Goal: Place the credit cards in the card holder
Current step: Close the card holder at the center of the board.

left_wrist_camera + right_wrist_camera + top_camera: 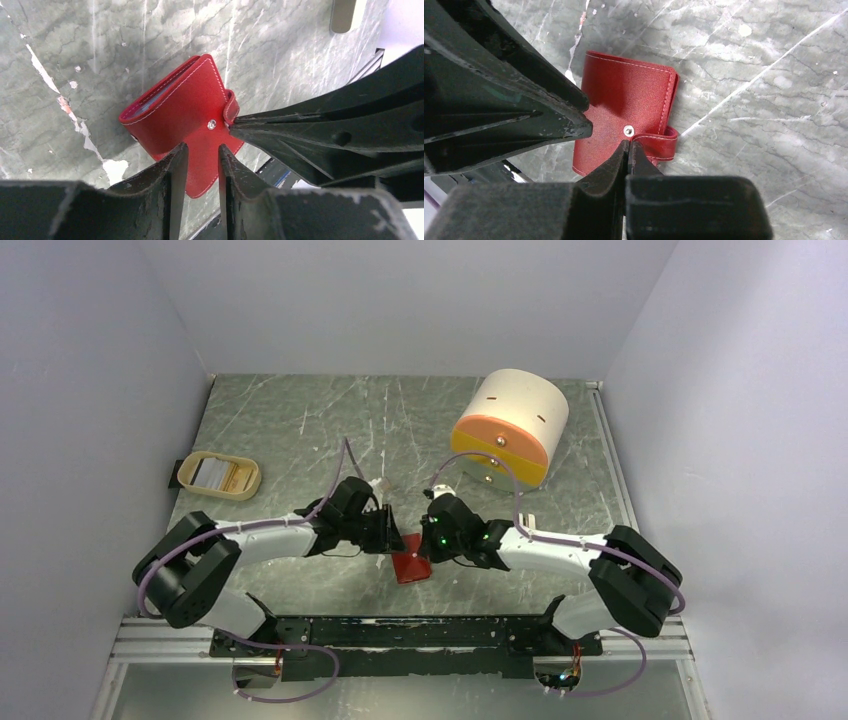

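Observation:
The red card holder [411, 566] lies folded on the table between my two grippers. In the left wrist view the card holder [175, 107] shows a strip of pale blue inside its fold, and its snap stud is bare. My left gripper [203, 150] is narrowly open just above its near flap. My right gripper [628, 143] is shut with its tips at the lifted snap tab [659, 142] beside the stud. Pale flat credit cards [212, 472] lie in the beige tray at the far left.
The beige oval tray [245, 485] sits near the left wall. A big cream-and-orange cylinder [510, 420] lies at the back right. The table's front rail [400, 625] runs just in front of the card holder. Walls close in on three sides.

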Controlling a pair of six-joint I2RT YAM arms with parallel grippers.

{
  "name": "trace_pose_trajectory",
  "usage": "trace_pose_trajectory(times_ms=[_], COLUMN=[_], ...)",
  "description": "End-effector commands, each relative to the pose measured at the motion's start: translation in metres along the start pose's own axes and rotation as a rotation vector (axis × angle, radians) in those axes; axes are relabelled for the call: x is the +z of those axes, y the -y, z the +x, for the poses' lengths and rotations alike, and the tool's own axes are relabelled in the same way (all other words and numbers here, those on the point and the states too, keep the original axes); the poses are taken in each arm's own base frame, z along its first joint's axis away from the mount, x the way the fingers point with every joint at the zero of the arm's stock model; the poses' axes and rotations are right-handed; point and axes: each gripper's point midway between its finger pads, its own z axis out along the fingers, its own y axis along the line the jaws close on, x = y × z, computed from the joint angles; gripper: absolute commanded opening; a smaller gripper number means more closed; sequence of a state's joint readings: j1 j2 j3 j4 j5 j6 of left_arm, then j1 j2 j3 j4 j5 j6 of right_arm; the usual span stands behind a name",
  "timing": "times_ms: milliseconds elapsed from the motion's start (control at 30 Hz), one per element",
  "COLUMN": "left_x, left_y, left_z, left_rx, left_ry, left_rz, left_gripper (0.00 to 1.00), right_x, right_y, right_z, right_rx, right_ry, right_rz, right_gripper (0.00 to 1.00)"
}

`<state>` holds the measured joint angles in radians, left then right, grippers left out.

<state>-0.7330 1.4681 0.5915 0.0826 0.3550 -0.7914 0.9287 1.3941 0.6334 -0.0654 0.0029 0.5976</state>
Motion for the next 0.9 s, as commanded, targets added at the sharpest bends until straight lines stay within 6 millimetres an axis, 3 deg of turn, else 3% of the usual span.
trace_pose_trajectory(times_ms=[0,167,333,500,867], left_x=[-0.011,-0.022,-0.028,-0.025,-0.016], left_y=[0.006,0.005,-0.008,-0.025,-0.027], left_z=[-0.011,-0.018,-0.021,-0.013,-0.005], left_rx=[-0.007,-0.023,-0.040,-0.078,-0.076], left_ry=[0.054,0.081,0.098,0.089,0.048], left_rz=[0.010,-0.010,-0.049,-0.049,-0.020], left_gripper=[0.35,0.36,0.37,0.37,0.36], right_x=[0.002,0.004,0.005,0.007,0.013], right_y=[-0.009,-0.009,-0.011,-0.011,-0.010], right_z=[-0.013,-0.013,-0.013,-0.014,-0.010], right_rx=[0.015,0.014,0.021,0.017,0.021], right_ry=[0.030,0.026,0.019,0.012,-0.015], right_rz=[-0.027,-0.025,-0.027,-0.022,-0.011], right_gripper=[0.00,0.00,0.00,0.00,0.00])
